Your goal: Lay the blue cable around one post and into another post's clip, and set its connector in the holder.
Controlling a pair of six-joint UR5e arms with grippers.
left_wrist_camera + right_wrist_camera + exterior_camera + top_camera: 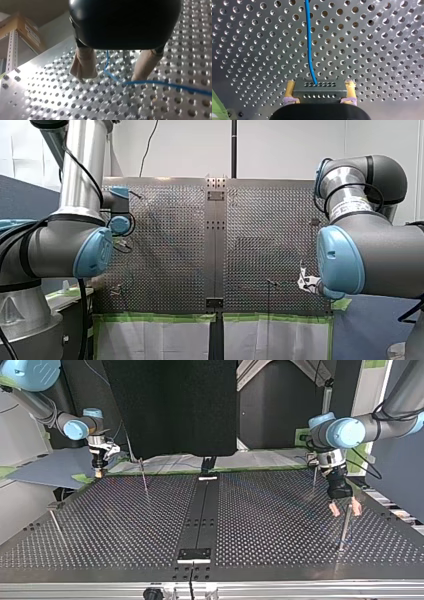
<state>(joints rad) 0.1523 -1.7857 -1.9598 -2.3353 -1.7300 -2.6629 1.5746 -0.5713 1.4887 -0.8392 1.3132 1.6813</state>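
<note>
Both near table (125, 525) edges: right claw (320, 83) clamps connector (319, 93), left claw (111, 75) gapes over cable (160, 83).

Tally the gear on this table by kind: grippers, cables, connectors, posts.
Grippers: 2, the left gripper and the right gripper
Blue cable: 1
Connector: 1
Posts: 4
Total: 8

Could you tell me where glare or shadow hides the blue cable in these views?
Left wrist view: strong glare whitens the table beside my left gripper, yet the blue cable reads clearly. Right wrist view: even light, cable plain from the connector outward. Front and top views: I cannot make it out.
</note>
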